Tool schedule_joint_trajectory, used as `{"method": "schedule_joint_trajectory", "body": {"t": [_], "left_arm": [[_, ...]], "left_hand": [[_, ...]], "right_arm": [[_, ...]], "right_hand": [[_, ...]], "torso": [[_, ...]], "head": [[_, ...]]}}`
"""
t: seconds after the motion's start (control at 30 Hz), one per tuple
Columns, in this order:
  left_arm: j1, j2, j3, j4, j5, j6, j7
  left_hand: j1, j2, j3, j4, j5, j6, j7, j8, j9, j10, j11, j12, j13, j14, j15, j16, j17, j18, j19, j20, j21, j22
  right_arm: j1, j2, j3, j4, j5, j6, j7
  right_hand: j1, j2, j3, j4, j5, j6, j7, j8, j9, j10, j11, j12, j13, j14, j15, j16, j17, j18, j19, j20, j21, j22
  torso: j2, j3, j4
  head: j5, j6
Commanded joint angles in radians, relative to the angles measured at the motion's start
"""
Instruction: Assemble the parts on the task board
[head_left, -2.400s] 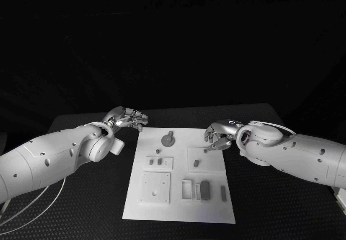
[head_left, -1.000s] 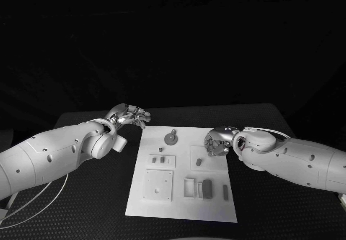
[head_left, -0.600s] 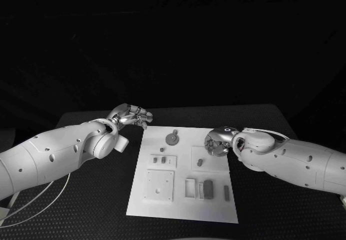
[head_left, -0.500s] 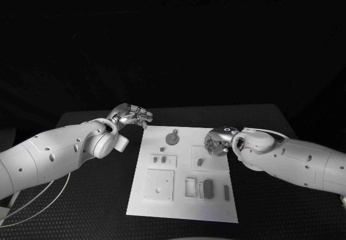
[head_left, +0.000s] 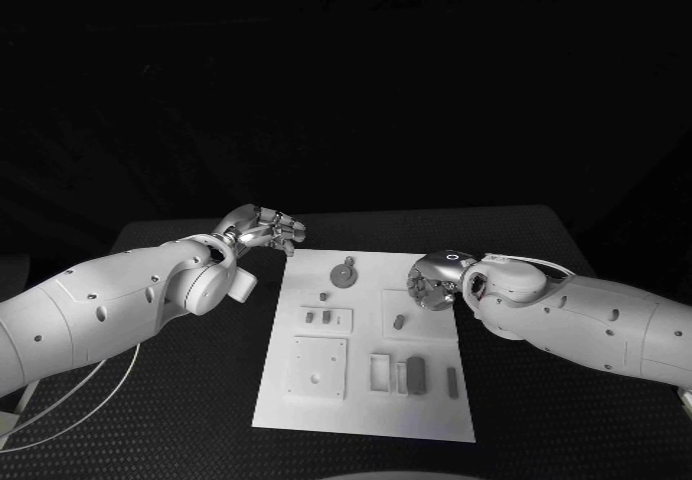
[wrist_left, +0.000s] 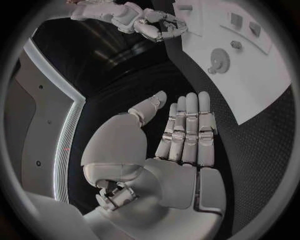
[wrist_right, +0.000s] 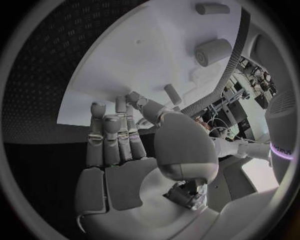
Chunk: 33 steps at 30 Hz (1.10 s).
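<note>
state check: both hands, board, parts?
left hand: open, fingers straight, holds nothing, over the black table beside the board's far left corner
right hand: partly closed, empty, above the board's right edge
task board: flat on the table, untouched
round part: lying on the board's far end
oblong part: lying free near the right hand

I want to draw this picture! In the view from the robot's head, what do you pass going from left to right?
Left hand → round disc part near the far end of the white board → right hand.
</note>
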Motion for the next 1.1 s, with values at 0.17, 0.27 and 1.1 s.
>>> {"method": "schedule_joint_trajectory", "body": {"t": [0.17,0.27,1.1], "left_arm": [[0.002,0.0,0.001,0.003,0.006,0.012,0.007],[0.002,0.001,0.001,0.002,0.006,0.01,0.008],[0.002,0.003,0.001,-0.007,0.006,0.008,0.012]], "left_hand": [[-0.004,0.009,-0.007,0.001,0.004,-0.006,-0.001,0.007,-0.001,-0.009,0.0,0.001,-0.001,0.002,0.005,-0.005,0.002,0.02,-0.001,0.005,-0.004,-0.001],[-0.004,0.009,-0.007,0.001,0.004,-0.006,-0.001,0.007,-0.001,-0.01,0.0,0.001,-0.002,0.002,0.005,-0.005,0.002,0.02,-0.001,0.005,-0.004,-0.001],[-0.005,0.01,-0.008,0.002,0.004,-0.007,-0.001,0.008,-0.002,-0.009,-0.001,0.002,-0.001,0.005,0.005,-0.006,0.006,0.021,0.002,0.005,-0.004,-0.001]], "right_arm": [[-0.015,0.003,-0.007,-0.003,-0.04,-0.008,-0.014],[-0.016,0.003,-0.007,0.0,-0.049,-0.028,-0.015],[0.009,-0.042,0.013,0.073,-0.036,-0.093,-0.008]], "right_hand": [[-0.005,0.009,0.017,0.001,0.004,0.025,-0.007,0.014,0.003,0.027,-0.002,-0.012,-0.011,0.021,-0.004,0.0,0.001,0.013,0.02,-0.007,0.012,0.016],[-0.006,0.012,0.022,0.001,0.004,0.036,-0.012,0.021,0.005,0.044,-0.007,-0.016,-0.011,0.032,-0.009,0.001,0.002,0.013,0.03,-0.013,0.016,0.016],[-0.003,0.008,0.036,0.001,0.004,0.068,-0.027,0.043,0.024,0.102,-0.026,-0.033,-0.008,0.062,-0.029,0.003,0.005,0.013,0.063,-0.031,0.027,0.015]], "torso": [[-0.001,-0.0004,-0.0003],[-0.001,-0.0007,-0.0002],[-0.001,-0.0011,0.0]], "head": [[-0.003,-0.005],[-0.004,-0.003],[-0.006,0.004]]}}
